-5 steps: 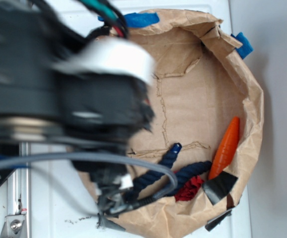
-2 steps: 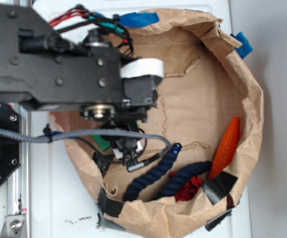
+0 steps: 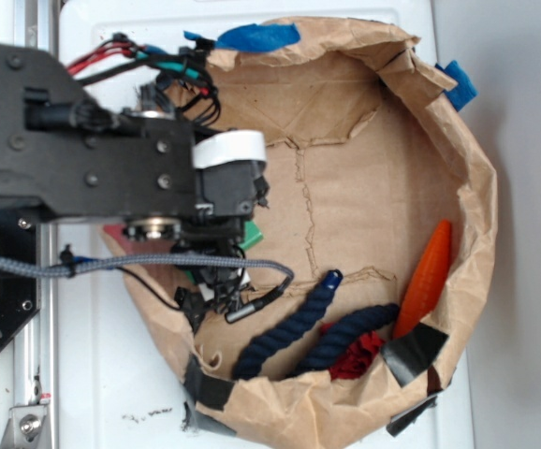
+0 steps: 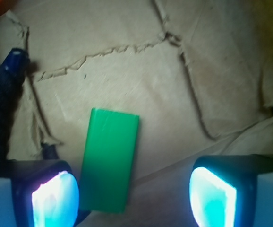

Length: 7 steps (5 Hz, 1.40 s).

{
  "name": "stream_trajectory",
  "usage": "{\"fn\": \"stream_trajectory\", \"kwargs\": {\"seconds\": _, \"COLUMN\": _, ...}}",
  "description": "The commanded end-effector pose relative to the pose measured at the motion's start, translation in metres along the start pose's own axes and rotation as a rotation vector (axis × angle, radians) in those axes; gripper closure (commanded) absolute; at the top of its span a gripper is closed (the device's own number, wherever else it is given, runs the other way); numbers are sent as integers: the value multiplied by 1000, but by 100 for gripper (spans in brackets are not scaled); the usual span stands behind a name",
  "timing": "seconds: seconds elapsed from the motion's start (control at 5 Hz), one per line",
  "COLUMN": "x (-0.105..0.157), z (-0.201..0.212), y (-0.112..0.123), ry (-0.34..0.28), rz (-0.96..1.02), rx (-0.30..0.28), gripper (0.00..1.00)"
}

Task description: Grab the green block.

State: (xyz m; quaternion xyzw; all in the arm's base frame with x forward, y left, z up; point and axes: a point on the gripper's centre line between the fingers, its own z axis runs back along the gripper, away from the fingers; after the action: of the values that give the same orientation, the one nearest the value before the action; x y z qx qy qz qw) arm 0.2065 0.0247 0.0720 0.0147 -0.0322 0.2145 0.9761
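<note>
The green block point(image 4: 108, 161) lies flat on the brown paper floor of the bag in the wrist view. It sits just right of my left pad point(image 4: 54, 201), lengthwise away from me. My gripper point(image 4: 134, 198) is open above it; the right pad point(image 4: 212, 196) is well clear of the block. In the exterior view only a corner of the green block point(image 3: 251, 235) shows beneath the black arm; the gripper itself is hidden there under the wrist.
The brown paper bag point(image 3: 476, 187) forms a walled bowl. A dark blue rope point(image 3: 294, 327), a red piece point(image 3: 357, 355) and an orange carrot toy point(image 3: 428, 276) lie at its lower right. The rope end point(image 4: 4, 94) shows left in the wrist view.
The arm has shifted left and up in the exterior view and lost its blur. The green corner now shows right of the wrist instead of below it.
</note>
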Motion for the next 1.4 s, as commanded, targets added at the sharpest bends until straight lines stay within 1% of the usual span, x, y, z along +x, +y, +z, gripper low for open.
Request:
{"fn": "stream_trajectory", "kwargs": {"seconds": 0.0, "x": -5, "z": -14, "y": -5, "ry": -83, "rz": 97, "rx": -32, "gripper": 0}}
{"fn": "stream_trajectory", "kwargs": {"seconds": 0.2, "x": -27, "z": -23, "y": -15, "ry": -89, "rz": 102, "rx": -12, "gripper": 0}}
{"fn": "stream_trajectory", "kwargs": {"seconds": 0.4, "x": -26, "z": -35, "y": -14, "ry": -110, "rz": 100, "rx": -4, "gripper": 0}}
{"fn": "stream_trajectory", "kwargs": {"seconds": 0.6, "x": -29, "z": -44, "y": -17, "ry": -106, "rz": 109, "rx": 20, "gripper": 3}}
{"fn": "stream_trajectory", "kwargs": {"seconds": 0.8, "x": -33, "z": -43, "y": -18, "ry": -91, "rz": 127, "rx": 25, "gripper": 100}}
{"fn": "stream_trajectory", "kwargs": {"seconds": 1.0, "x": -35, "z": -41, "y": -19, "ry": -78, "rz": 132, "rx": 28, "gripper": 100}}
{"fn": "stream_trajectory", "kwargs": {"seconds": 1.2, "x": -34, "z": -39, "y": -17, "ry": -79, "rz": 137, "rx": 25, "gripper": 100}}
